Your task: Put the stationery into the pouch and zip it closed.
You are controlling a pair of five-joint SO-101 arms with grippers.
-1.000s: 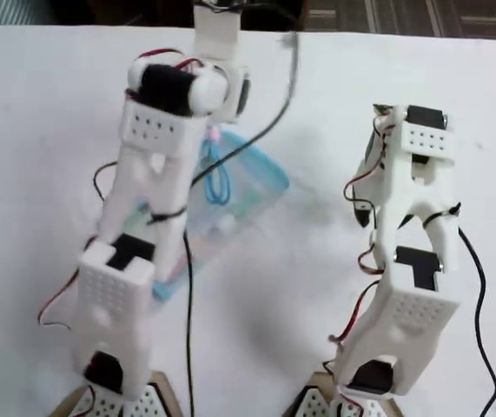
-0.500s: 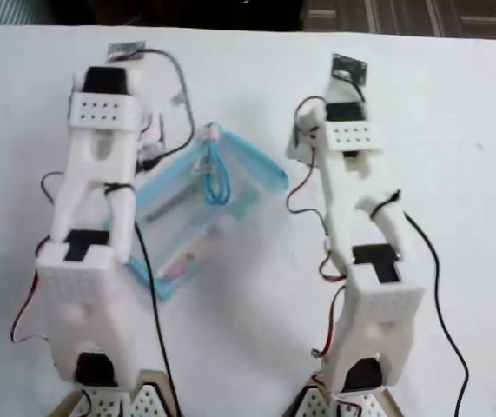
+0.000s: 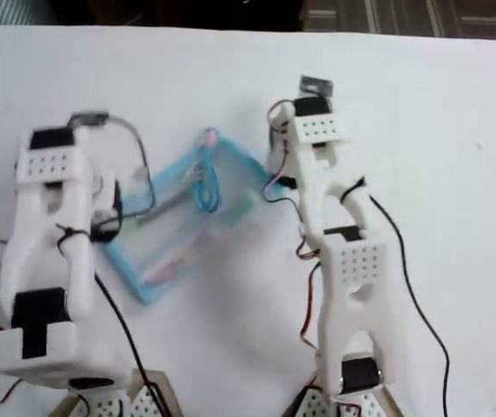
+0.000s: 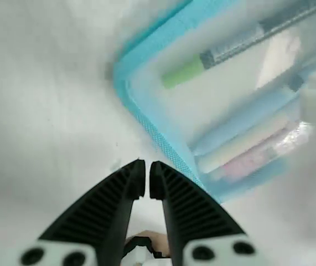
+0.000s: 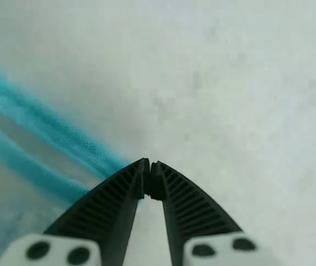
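The clear pouch (image 3: 187,221) with blue edging lies flat on the white table between the two arms. A blue cord loop (image 3: 206,182) hangs off its zipper end. Inside it are a green-capped marker (image 4: 229,47) and blue, yellow and pink pens (image 4: 246,144). My left gripper (image 4: 147,166) is shut with nothing in it, its tips just off the pouch's blue edge (image 4: 163,144) on bare table. My right gripper (image 5: 148,166) is also shut, its tips right beside the pouch's blue edge (image 5: 52,138) at the right-hand corner (image 3: 269,182).
The white table (image 3: 439,104) is bare to the right of the right arm and along the far side. Black and red cables trail beside both arms. The arm bases (image 3: 334,404) stand at the near edge.
The left arm has swung to the left and drawn back toward its base, uncovering the pouch. The right arm has shifted left to the pouch's right corner. The pouch has slid slightly left.
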